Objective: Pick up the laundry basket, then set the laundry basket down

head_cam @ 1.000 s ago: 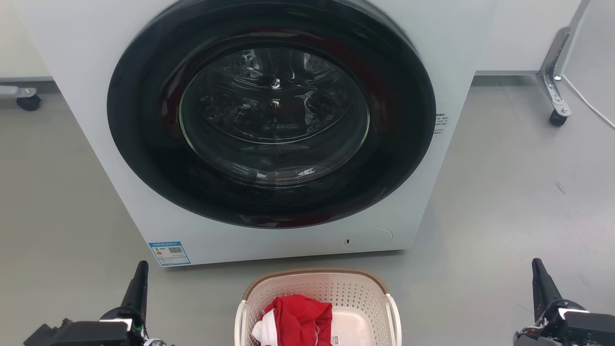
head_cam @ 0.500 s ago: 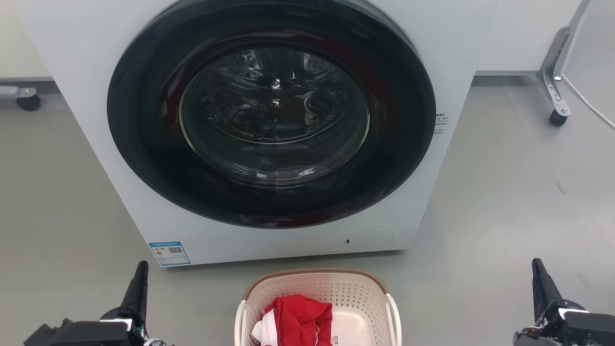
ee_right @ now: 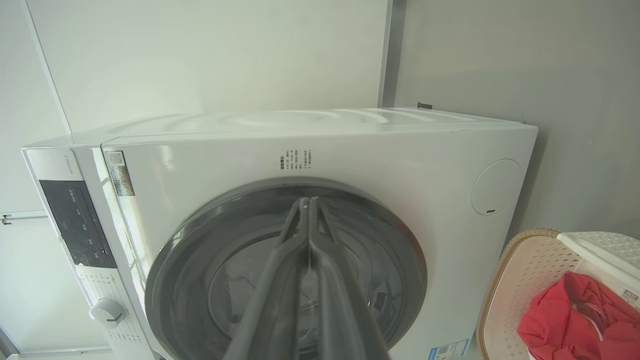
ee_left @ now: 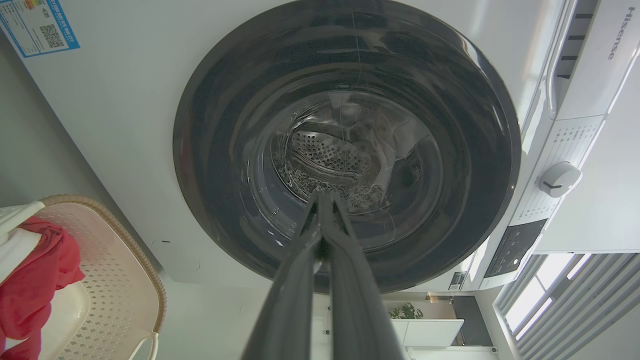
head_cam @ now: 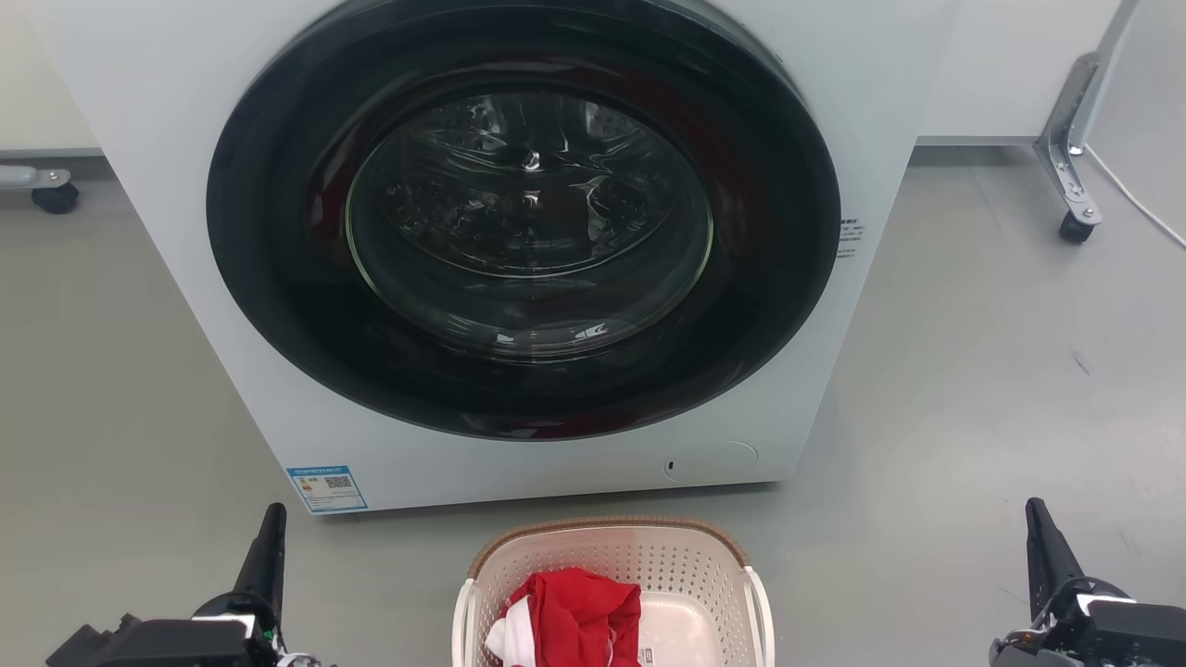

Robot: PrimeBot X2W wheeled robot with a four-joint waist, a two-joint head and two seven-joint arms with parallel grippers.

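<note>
One laundry basket [head_cam: 649, 559] sits on the grey floor [head_cam: 973, 371] at the near centre, just in front of the one white washer [head_cam: 519, 468], whose round dark door [head_cam: 523, 222] is closed. The basket's two white side handles stand at its left and right. Inside it, towards the left, lies one red garment [head_cam: 579, 611] with a bit of white cloth beside it. The two grippers are low and well apart from the basket: the left gripper [head_cam: 274, 511] near left and the right gripper [head_cam: 1034, 506] near right. Each points towards the washer with its jaws clenched, the two dark fingers pressed tip to tip. Two caster wheels show at the far left [head_cam: 56, 196] and far right [head_cam: 1075, 227].
</note>
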